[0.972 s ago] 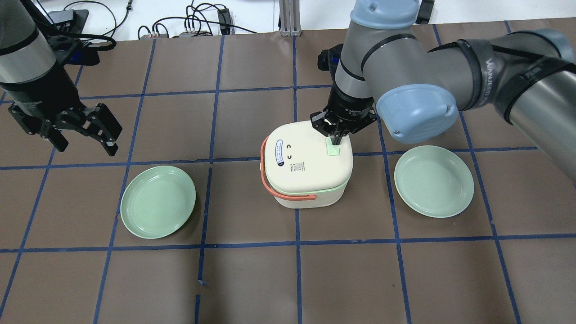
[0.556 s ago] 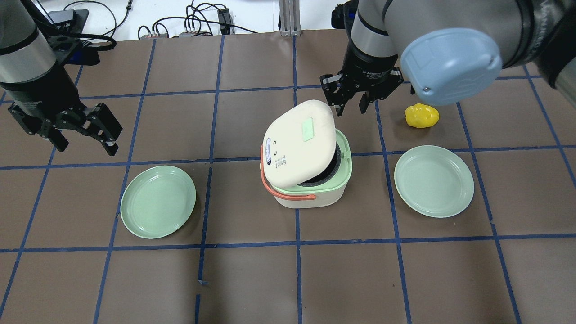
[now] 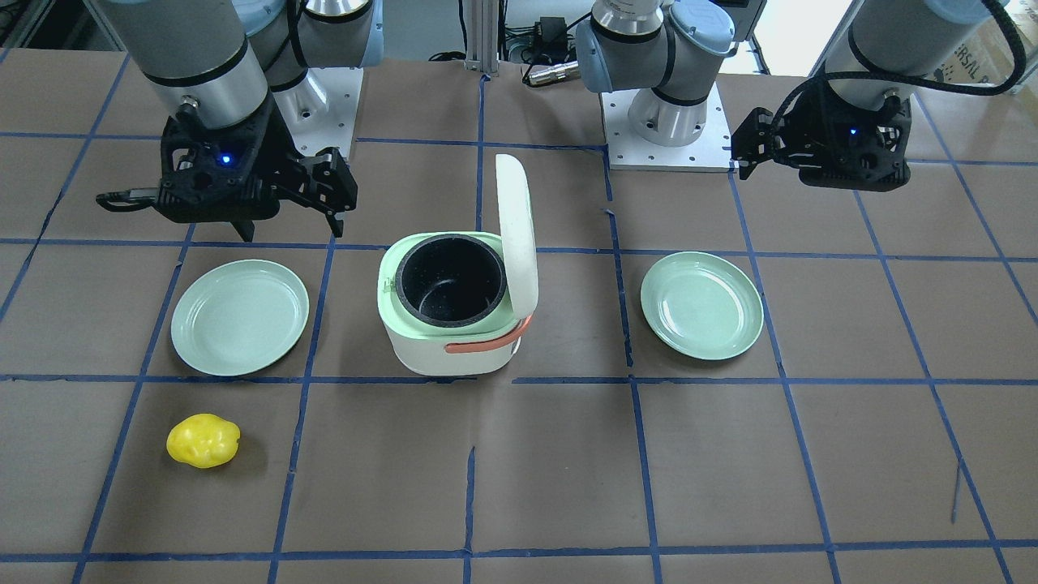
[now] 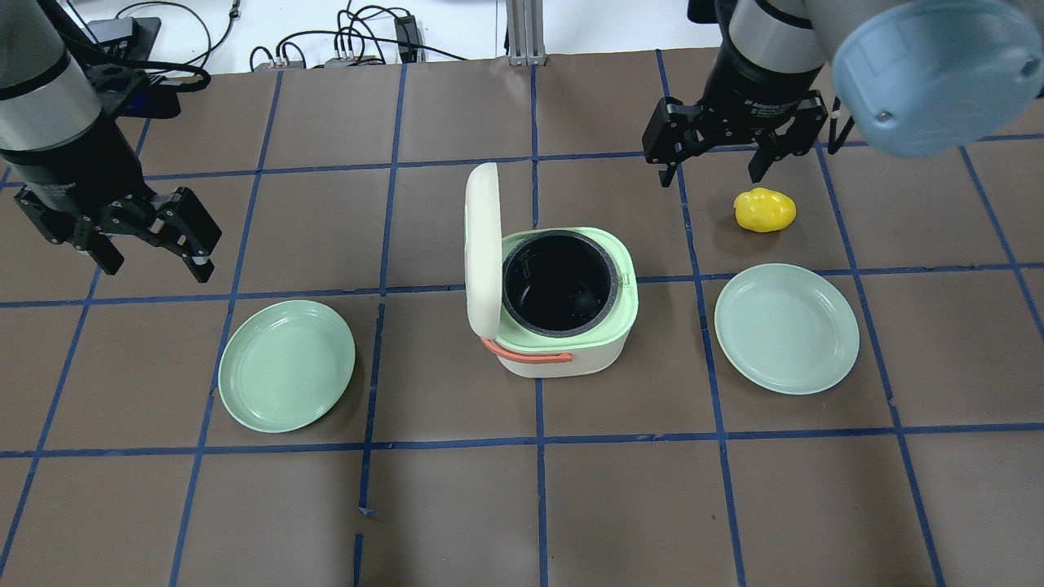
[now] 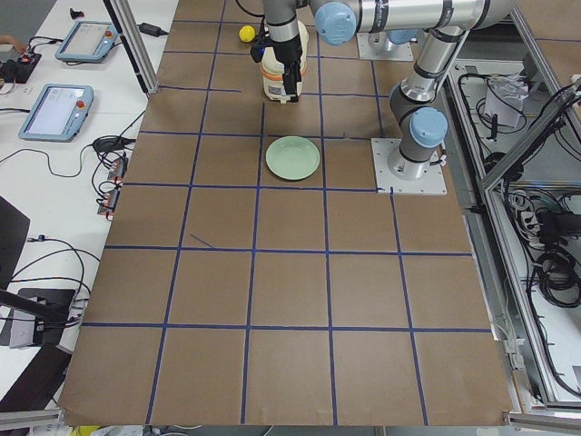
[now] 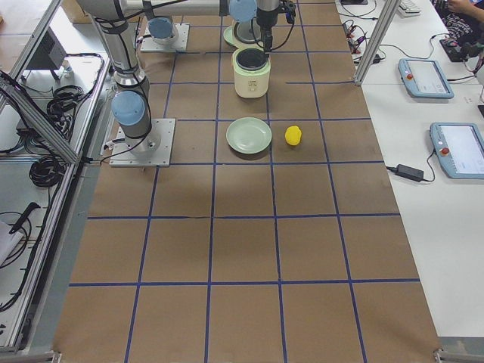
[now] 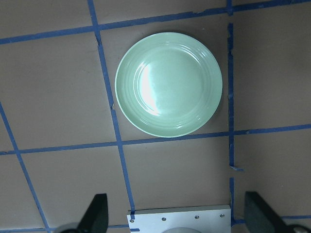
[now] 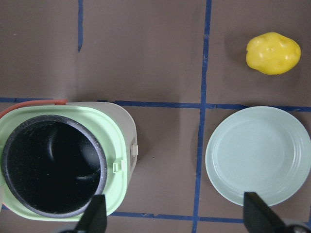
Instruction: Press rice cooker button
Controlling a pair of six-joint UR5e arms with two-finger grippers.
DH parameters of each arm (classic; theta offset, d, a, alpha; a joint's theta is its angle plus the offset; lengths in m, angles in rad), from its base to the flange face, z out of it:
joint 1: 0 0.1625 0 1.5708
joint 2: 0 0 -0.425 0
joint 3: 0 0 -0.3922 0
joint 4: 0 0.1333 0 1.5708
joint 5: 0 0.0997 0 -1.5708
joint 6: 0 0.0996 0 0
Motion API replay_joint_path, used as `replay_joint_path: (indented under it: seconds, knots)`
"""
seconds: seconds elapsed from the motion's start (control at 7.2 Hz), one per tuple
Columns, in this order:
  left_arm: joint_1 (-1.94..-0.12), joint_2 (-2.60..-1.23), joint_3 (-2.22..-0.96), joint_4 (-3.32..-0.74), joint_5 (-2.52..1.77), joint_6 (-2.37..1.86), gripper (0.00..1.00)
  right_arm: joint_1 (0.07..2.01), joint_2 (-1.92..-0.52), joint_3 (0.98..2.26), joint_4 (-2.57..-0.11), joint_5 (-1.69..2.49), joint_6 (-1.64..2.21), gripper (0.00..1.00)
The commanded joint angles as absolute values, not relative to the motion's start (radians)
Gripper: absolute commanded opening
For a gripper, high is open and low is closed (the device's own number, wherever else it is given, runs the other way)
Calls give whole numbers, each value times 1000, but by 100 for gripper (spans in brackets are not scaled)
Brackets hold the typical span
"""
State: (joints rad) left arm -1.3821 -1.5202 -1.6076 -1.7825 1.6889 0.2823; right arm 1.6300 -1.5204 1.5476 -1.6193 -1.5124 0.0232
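The cream and green rice cooker (image 4: 563, 346) stands mid-table with its lid (image 4: 481, 244) upright on the left side. The empty black inner pot (image 4: 559, 281) is exposed. The lid's green button is hidden, since the lid's outer face is turned away. The cooker also shows in the front view (image 3: 446, 349) and the right wrist view (image 8: 121, 145). My right gripper (image 4: 710, 173) is open and empty, above the table behind and to the right of the cooker. My left gripper (image 4: 155, 265) is open and empty at the far left.
A yellow lumpy object (image 4: 764, 209) lies just in front of the right gripper. One green plate (image 4: 786, 328) lies right of the cooker. Another green plate (image 4: 286, 365) lies left of it, below the left gripper (image 7: 177, 216).
The right gripper was shut with its tips on the lid's green button. It has lifted, moved back and to the right, and opened. The lid has swung from closed to fully upright. The left arm has not moved.
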Motion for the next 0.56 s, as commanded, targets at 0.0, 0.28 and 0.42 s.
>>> replay_joint_path:
  seconds: [0.0,0.28,0.42]
  knots:
    - [-1382,-1520,-1608,-1782,1689,282,100,1585,-1566,1549,-1556,-1514,-23,100]
    - [-1382,-1520,-1608,-1782,1689,282,100,1551,-1598,1575,-1531,-1519,-41,100]
    - [-1382,-1520,-1608,-1782,1689,282,100,1545,-1601,1585,-1520,-1510,-61,100]
